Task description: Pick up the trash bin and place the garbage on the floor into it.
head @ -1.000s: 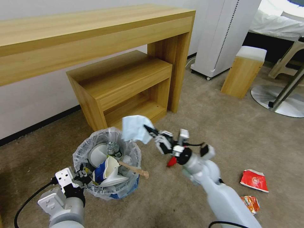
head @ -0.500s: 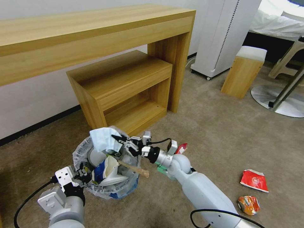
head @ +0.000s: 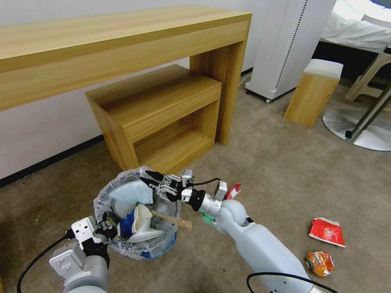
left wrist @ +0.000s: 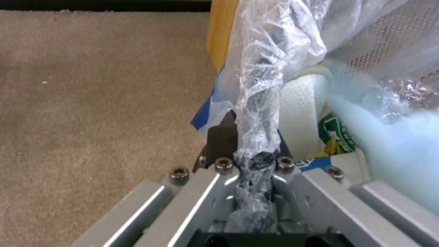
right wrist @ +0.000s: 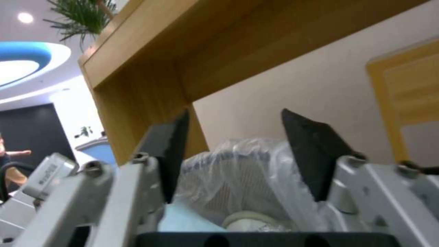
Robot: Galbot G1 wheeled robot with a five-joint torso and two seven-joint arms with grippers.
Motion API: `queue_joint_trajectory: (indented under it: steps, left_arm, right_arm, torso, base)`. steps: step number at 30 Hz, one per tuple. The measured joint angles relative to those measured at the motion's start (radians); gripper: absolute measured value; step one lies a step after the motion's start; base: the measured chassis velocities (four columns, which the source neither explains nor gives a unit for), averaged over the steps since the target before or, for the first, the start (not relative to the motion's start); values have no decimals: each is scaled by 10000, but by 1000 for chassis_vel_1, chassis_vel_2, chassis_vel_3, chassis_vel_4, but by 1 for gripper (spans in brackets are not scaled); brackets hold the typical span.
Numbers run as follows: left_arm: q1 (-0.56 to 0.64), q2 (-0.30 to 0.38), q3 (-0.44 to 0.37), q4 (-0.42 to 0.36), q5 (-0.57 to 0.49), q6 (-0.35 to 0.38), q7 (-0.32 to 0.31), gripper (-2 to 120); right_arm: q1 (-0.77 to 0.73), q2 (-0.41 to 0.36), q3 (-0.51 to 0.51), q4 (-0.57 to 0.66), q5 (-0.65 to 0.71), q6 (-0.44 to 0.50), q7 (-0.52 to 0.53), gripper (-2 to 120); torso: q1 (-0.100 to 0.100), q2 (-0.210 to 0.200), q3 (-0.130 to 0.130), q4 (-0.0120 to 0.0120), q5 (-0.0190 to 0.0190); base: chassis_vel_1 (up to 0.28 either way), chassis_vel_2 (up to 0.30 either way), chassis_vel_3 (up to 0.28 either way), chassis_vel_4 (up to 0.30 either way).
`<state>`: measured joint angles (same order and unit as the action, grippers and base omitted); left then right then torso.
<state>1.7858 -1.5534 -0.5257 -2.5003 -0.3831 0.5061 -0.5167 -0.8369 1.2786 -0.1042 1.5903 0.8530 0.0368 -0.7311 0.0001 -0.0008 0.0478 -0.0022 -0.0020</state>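
Left tool (left wrist: 256, 161): you have it clenched on the trash bin's (head: 163, 240) rim and its crinkly plastic liner (left wrist: 260, 85), so the bin stays steady and tipped toward the right arm
Right tool (head: 151, 182): your jaws stand apart over the bin mouth with nothing between them; the pale blue crumpled paper (head: 132, 191) is falling just beneath, above the heap
Bin contents: a white slipper (head: 143, 221), a blue-white carton (head: 127, 223) and a wooden stick (head: 173, 219) poking out over the rim toward the right arm
Garbage left on the floor (head: 285, 171): a red snack packet (head: 327, 232) and a crumpled orange packet (head: 320, 263), well apart from the bin on your right
Writing: a green-and-white label (left wrist: 336, 132) shows inside the bin; you cannot read it
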Motion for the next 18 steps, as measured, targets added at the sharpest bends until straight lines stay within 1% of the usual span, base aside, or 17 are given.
queue_joint_trajectory:
  steps: [1, 2, 3, 5, 6, 8, 9, 10, 12, 13, 14, 15, 16, 17, 18]
  left_arm:
    - [24, 1, 15, -1, 34, -17, 3, 1]
    - [24, 1, 15, -1, 34, -17, 3, 1]
    - [48, 5, 33, -1, 44, -23, 6, 1]
    - [113, 49, 12, -1, 38, -24, 21, 1]
    - [113, 49, 12, -1, 38, -24, 21, 1]
    - [115, 114, -131, -1, -86, -24, 22, 1]
    - [93, 162, -243, -1, -191, -24, 14, 1]
    - [93, 162, -243, -1, -191, -24, 14, 1]
    - [42, 250, -436, -1, -385, -36, -71, 1]
    - [28, 280, -488, -1, -508, -37, -137, 1]
    - [28, 280, -488, -1, -508, -37, -137, 1]
    - [8, 299, -519, 0, -583, -28, -177, 1]
    - [-14, 306, -539, -1, -578, -27, -188, 1]
    - [-14, 306, -539, -1, -578, -27, -188, 1]
    - [-71, 315, -573, -1, -520, -39, -200, 1]
  right_arm:
    - [-125, -78, 215, 165, 4, 0, 1, 64]
    - [-125, -78, 215, 165, 4, 0, 1, 64]
    - [-216, -127, 382, 269, 2, 2, 1, 67]
    - [-562, -217, 954, 548, -12, 100, 22, 78]
    - [-562, -217, 954, 548, -12, 100, 22, 78]
    - [-874, -233, 1498, 840, 38, 257, 253, 86]
    - [-1051, -224, 1832, 1060, 91, 359, 593, 92]
    - [-1051, -224, 1832, 1060, 91, 359, 593, 92]
    - [-1433, -169, 2498, 1709, 29, 564, 1765, 99]
    - [-1613, -142, 2833, 2001, -174, 617, 2209, 100]
    - [-1613, -142, 2833, 2001, -174, 617, 2209, 100]
    - [-1888, -113, 3344, 2385, -644, 724, 2789, 100]
    - [-2080, -96, 3673, 2602, -1003, 804, 3156, 100]
    - [-2080, -96, 3673, 2602, -1003, 804, 3156, 100]
    - [-2424, -47, 4320, 2941, -1761, 915, 3790, 100]
  torso:
    - [0, 0, 0, 0, 1]
    - [0, 0, 0, 0, 1]
    - [0, 0, 0, 0, 0]
    - [0, 0, 0, 0, 1]
    - [0, 0, 0, 0, 1]
    - [0, 0, 0, 0, 1]
    - [0, 0, 0, 0, 0]
    - [0, 0, 0, 0, 0]
    - [0, 0, 0, 0, 3]
    - [0, 0, 0, 2, 1]
    - [0, 0, 0, 2, 1]
    - [0, 0, 0, 2, -2]
    - [0, 1, 0, 1, -2]
    - [0, 1, 0, 1, -2]
    - [0, 0, 0, 0, 0]
  base:
    - [0, 0, 0, 0]
    - [0, 0, 0, 0]
    - [0, 0, 0, 0]
    - [0, 0, 0, 0]
    - [0, 0, 0, 0]
    - [0, 0, 0, 0]
    - [0, 0, 0, 0]
    - [0, 0, 0, 0]
    - [0, 0, 0, 0]
    - [0, 0, 0, 0]
    - [0, 0, 0, 0]
    - [0, 0, 0, 0]
    - [0, 0, 0, 0]
    - [0, 0, 0, 0]
    - [0, 0, 0, 0]
